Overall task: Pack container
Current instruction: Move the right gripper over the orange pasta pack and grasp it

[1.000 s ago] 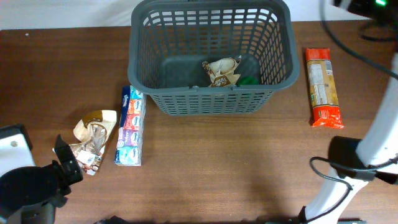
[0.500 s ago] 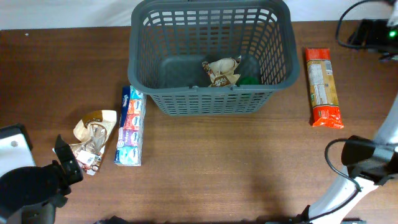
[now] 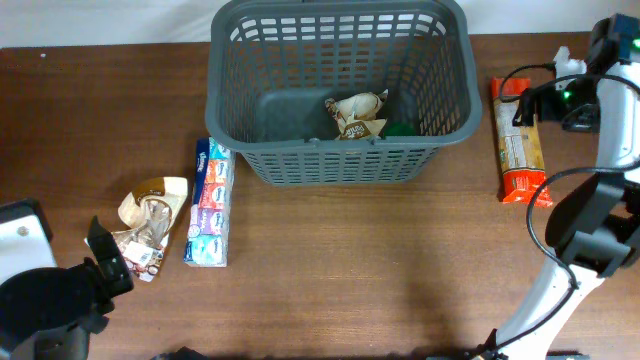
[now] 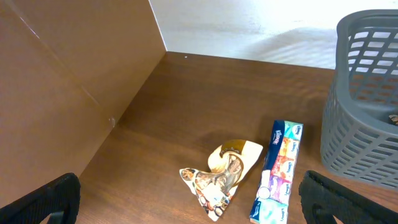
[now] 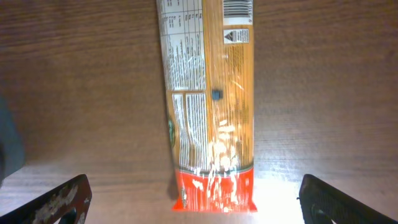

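The grey basket point(image 3: 340, 165) stands at 12 o'clock on the table point(image 3: 350, 290); inside it I see a crumpled brown packet point(image 3: 357, 114) and something green point(image 3: 402, 128) that I cannot identify. At 3 o'clock from the basket, apart from it, lies the long orange packet point(image 3: 519, 140), its long axis running 12 to 6. The right gripper point(image 5: 199, 208) hangs above this packet, wide open and empty, with fingers at 9 and 3, so across the narrow width; I judge this arm the nearer one. At 8 o'clock from the basket lie a tissue pack point(image 3: 209, 203) and a crumpled wrapper point(image 3: 148, 225), near the left gripper point(image 4: 196, 202), also wide open and empty.
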Motion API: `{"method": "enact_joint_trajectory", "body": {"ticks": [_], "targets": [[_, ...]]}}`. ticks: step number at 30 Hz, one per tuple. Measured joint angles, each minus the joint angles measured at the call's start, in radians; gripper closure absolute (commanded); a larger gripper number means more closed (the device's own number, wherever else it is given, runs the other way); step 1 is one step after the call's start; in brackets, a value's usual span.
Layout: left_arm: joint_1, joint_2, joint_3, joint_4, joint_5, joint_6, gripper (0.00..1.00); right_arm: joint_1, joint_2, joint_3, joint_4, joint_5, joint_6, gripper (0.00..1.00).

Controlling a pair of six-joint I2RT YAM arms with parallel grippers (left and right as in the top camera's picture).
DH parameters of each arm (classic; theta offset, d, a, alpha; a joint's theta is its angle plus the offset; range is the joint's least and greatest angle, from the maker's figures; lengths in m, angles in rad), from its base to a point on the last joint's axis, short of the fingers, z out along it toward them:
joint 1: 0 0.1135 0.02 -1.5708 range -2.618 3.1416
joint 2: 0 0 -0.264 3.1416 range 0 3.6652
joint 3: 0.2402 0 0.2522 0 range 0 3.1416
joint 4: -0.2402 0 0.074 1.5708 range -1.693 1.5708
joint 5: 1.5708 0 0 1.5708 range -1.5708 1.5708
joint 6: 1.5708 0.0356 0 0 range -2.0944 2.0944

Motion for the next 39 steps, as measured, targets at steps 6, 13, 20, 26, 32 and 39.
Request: {"method": "enact_joint_trajectory", "body": {"ticks": [6,13,20,26,32,39], "targets": [[0.0,0.0,0.0,0.0,0.0,0.0,0.0,0.0,0.047,0.0,0.035,0.0,-0.018,0.01],[0.0,0.0,0.0,0.0,0.0,0.0,0.0,0.0,0.11,0.0,0.035,0.0,-0.03,0.01],[0.0,0.0,0.0,0.0,0.0,0.0,0.0,0.001,0.167,0.0,0.035,0.0,-0.031,0.01],[0.0,0.0,0.0,0.0,0.0,0.0,0.0,0.001,0.193,0.0,0.035,0.0,-0.031,0.01],[0.0,0.0,0.0,0.0,0.0,0.0,0.0,0.001,0.222,0.0,0.037,0.0,-0.031,0.01],[0.0,0.0,0.0,0.0,0.0,0.0,0.0,0.001,0.244,0.0,0.043,0.001,-0.031,0.01]]}}
